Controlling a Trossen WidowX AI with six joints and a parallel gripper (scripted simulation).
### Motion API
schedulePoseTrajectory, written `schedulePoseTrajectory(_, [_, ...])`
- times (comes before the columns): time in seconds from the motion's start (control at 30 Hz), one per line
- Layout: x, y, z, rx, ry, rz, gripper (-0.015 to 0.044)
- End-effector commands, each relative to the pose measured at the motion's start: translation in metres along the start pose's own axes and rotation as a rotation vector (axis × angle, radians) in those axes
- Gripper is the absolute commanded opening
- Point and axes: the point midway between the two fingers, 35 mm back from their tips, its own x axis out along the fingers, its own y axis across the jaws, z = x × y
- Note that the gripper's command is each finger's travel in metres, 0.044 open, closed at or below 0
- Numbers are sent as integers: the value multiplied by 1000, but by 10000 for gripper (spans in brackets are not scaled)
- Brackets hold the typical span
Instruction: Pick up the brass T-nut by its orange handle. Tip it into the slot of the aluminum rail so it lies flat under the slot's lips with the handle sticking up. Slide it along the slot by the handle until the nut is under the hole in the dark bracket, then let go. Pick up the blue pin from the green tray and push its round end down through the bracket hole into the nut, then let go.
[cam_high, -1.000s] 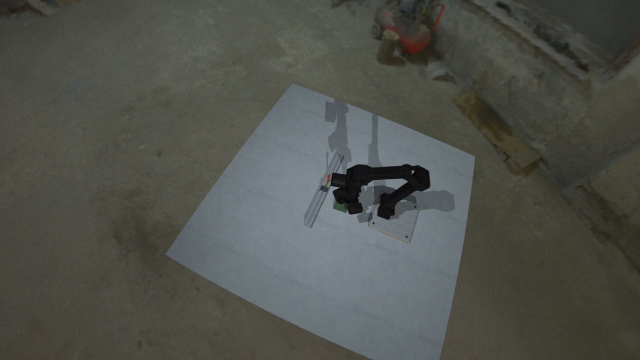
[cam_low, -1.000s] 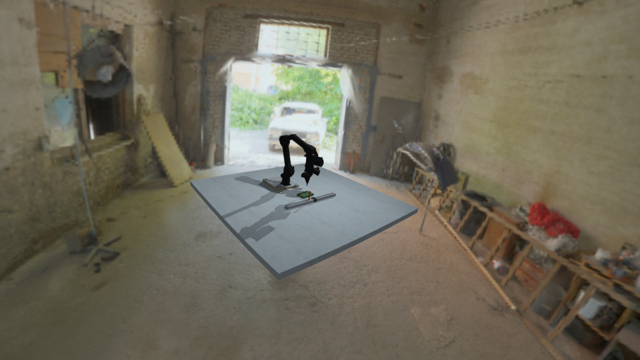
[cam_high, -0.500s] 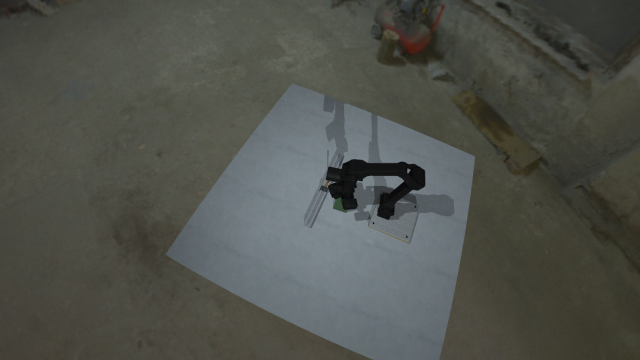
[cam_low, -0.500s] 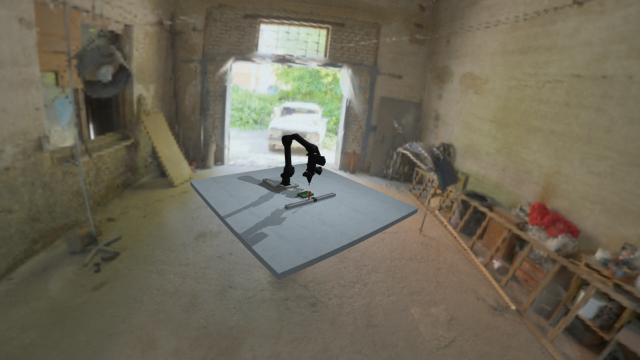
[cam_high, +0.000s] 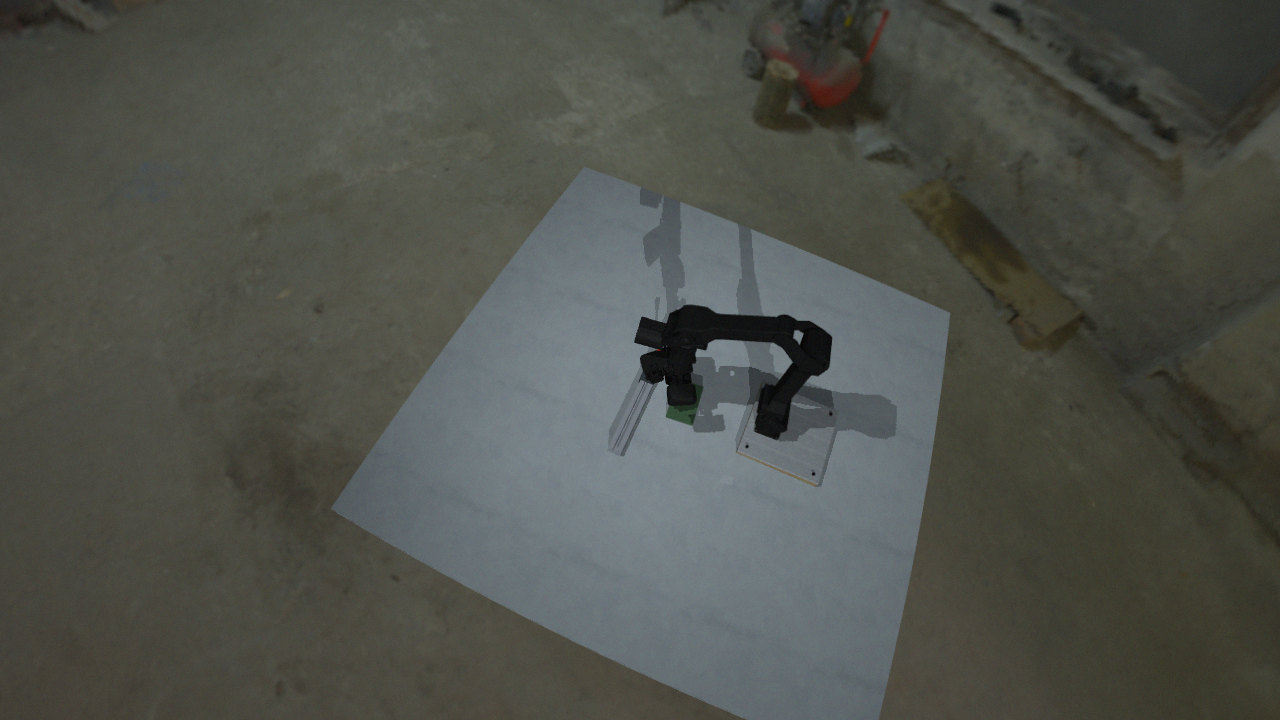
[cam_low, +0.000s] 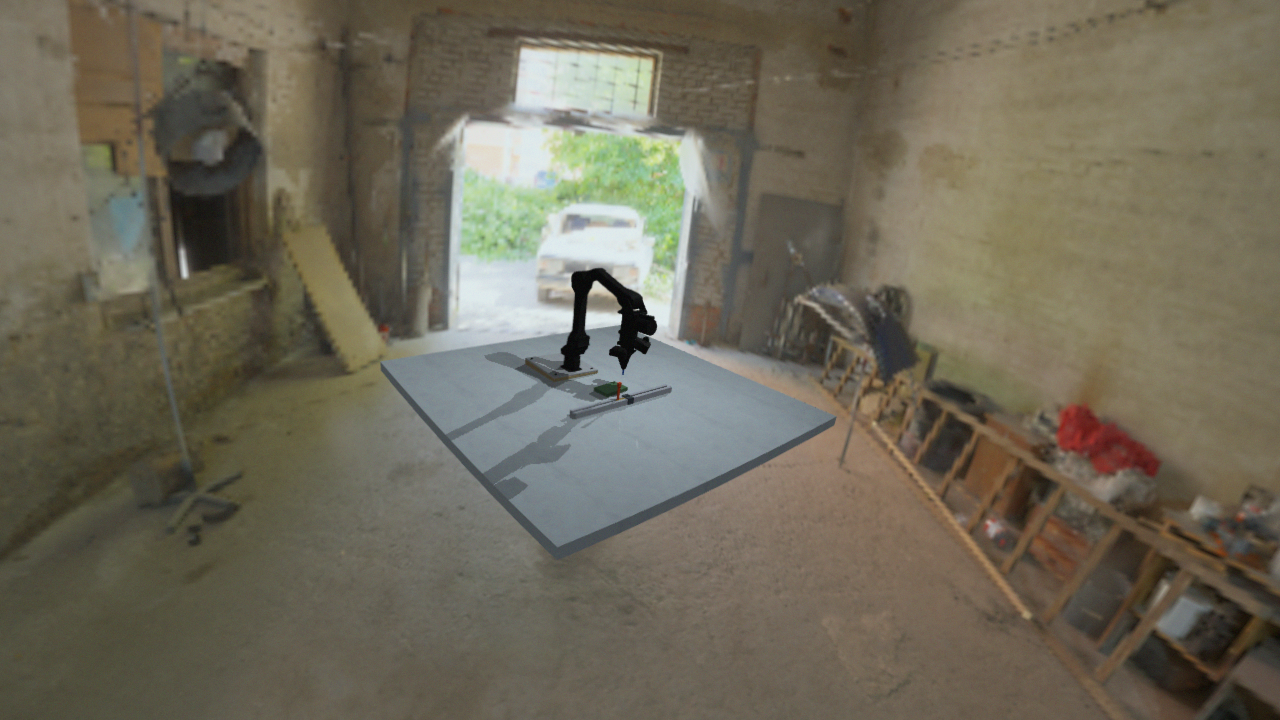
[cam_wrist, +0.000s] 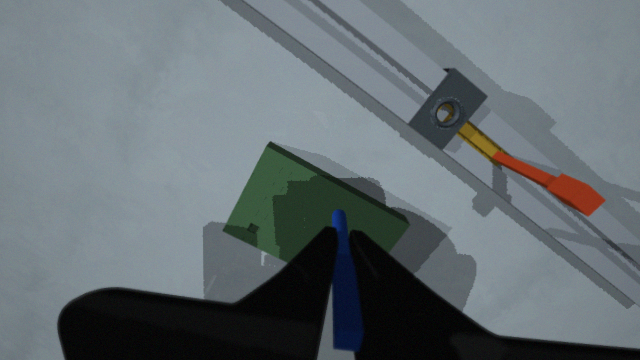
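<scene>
Looking down my wrist view, with twelve at its top edge, I have the dark bracket between one and two o'clock from the hand, and its hole is where this pin has to go. The aluminum rail crosses the counter from about ten to four, so my carry runs roughly square to it. The hand is closed on the blue pin, one finger either side, and the round end pokes out past the fingertips, leading. I read the pin as hanging close to upright, above the green tray and well apart from the bracket. Brass shows through the hole, so I judge the brass T-nut is about placed; whether it's truly centred I can't tell from this angle. Its orange handle sticks up on the four o'clock side, and I'd keep my fingers off it. I'd travel high, square up over the hole, then press straight down; a tilted pin could catch the rim.
</scene>
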Motion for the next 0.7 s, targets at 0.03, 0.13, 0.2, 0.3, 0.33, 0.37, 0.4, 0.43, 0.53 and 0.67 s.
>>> schedulePoseTrajectory(0.03, [0, -12, 12, 31, -4, 0, -150])
schedulePoseTrajectory(0.13, [0, -19, 18, 51, -5, 1, -150])
schedulePoseTrajectory(0.2, [0, -24, 22, 64, -5, 2, -150])
schedulePoseTrajectory(0.3, [1, -31, 28, 84, -6, 3, -150])
schedulePoseTrajectory(0.33, [1, -34, 30, 90, -6, 3, -150])
schedulePoseTrajectory(0.37, [2, -37, 32, 98, -6, 3, -150])
schedulePoseTrajectory(0.4, [2, -39, 34, 105, -6, 4, -150])
schedulePoseTrajectory(0.43, [3, -42, 36, 112, -6, 4, -150])
schedulePoseTrajectory(0.53, [4, -50, 41, 132, -7, 5, -150])
schedulePoseTrajectory(0.67, [6, -60, 48, 156, -9, 6, -150])
